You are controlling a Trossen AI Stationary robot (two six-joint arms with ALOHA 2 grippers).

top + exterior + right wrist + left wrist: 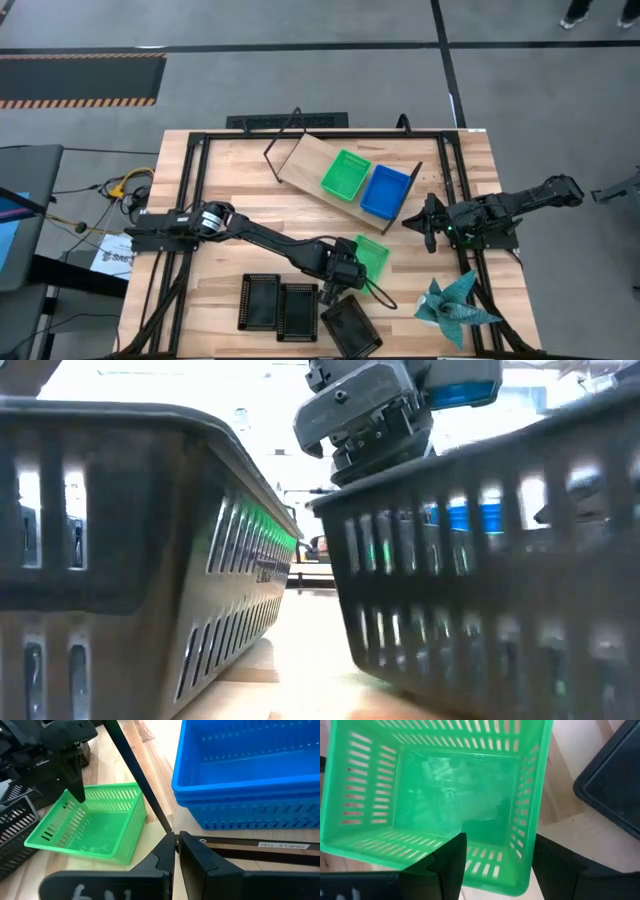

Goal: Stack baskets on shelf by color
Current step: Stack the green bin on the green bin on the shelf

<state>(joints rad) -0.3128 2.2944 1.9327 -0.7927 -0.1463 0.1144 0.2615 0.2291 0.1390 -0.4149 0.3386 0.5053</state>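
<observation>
Fingers: left gripper (490, 865) open, astride loose green basket's (445, 795) near wall — nothing held.
Right gripper (176, 851): shut, empty, beside shelf (305, 160).
Advice: centre on wall — then close.

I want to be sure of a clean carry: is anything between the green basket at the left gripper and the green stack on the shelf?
Nothing visible. The left gripper straddles a wall of the green basket, and bare tabletop lies between it and the green stack on the shelf. The black baskets sit on the far side.
</observation>
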